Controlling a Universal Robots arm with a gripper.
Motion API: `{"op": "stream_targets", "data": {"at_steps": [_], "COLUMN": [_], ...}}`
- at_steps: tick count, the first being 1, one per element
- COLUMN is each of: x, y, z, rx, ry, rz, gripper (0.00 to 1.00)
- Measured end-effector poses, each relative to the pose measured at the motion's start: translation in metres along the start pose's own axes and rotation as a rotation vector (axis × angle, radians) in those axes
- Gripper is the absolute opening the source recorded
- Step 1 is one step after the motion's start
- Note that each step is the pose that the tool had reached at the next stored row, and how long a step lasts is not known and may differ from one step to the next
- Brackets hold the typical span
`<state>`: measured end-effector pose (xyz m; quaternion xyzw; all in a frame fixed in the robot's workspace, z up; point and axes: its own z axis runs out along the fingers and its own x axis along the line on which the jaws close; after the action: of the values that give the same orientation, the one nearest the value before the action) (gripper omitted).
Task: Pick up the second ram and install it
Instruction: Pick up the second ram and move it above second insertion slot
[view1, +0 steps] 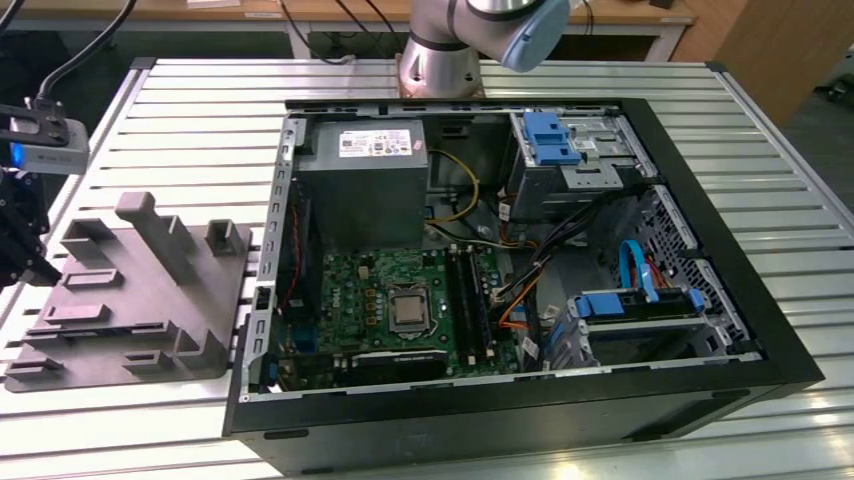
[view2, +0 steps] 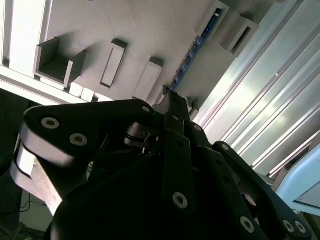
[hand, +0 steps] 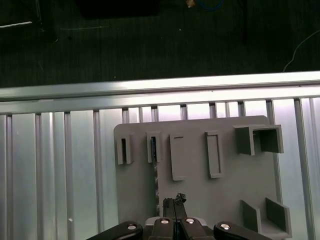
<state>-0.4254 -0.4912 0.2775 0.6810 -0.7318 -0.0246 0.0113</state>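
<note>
Slatted metal table (view1: 747, 110) bearing an open computer case (view1: 534, 425) and, at the exterior view's left, a grey slotted holder (view1: 120, 320). The second ram (view2: 192, 52) stands on edge in a holder slot, seen in both wrist views. The gripper (hand: 174, 201), fingers pressed together on nothing, hovers just beside the stick's near end.

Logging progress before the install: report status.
Gripper low over the grey holder, by one end of the second ram. Second ram on edge in its holder slot, not lifted. Nothing seen blocking it.
</note>
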Motion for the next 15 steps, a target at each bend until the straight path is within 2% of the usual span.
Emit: {"op": "stream_targets", "data": {"at_steps": [7,15], "x": [0.0045,0.0054], "y": [0.0017,0.0004], "z": [0.0079,0.0181], "rx": [0.0033,0.0030], "ry": [-0.0021,-0.0013], "rz": [-0.022,-0.037], "gripper": [0.10,0.10]}}
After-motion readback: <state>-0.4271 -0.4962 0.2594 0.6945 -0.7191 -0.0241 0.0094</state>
